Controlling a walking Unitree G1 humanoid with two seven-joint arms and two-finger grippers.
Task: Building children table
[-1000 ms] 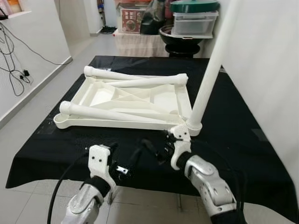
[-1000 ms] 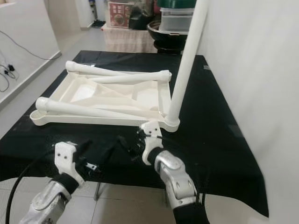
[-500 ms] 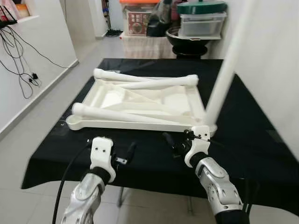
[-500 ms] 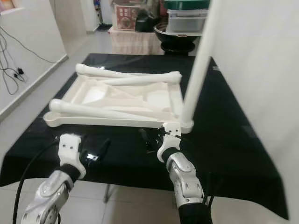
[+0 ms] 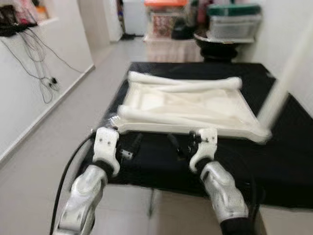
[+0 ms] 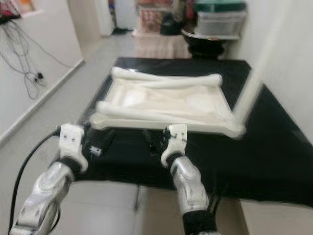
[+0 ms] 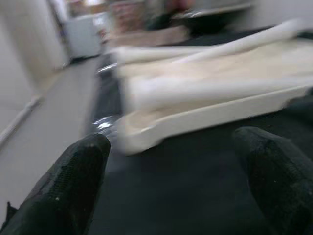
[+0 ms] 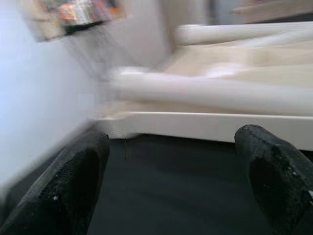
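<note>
One tabletop (image 5: 195,105), four legs (image 5: 186,87) (three lying, one upright).

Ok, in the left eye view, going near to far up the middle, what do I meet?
Black cloth edge → white tabletop, upside down → loose white leg across its far end → black round tub → clear storage box.

We see a cream-white children's table (image 5: 186,105) on a plain black tabletop (image 5: 288,161), pale grey floor (image 5: 54,147), and black gripper fingers (image 7: 73,181).
</note>
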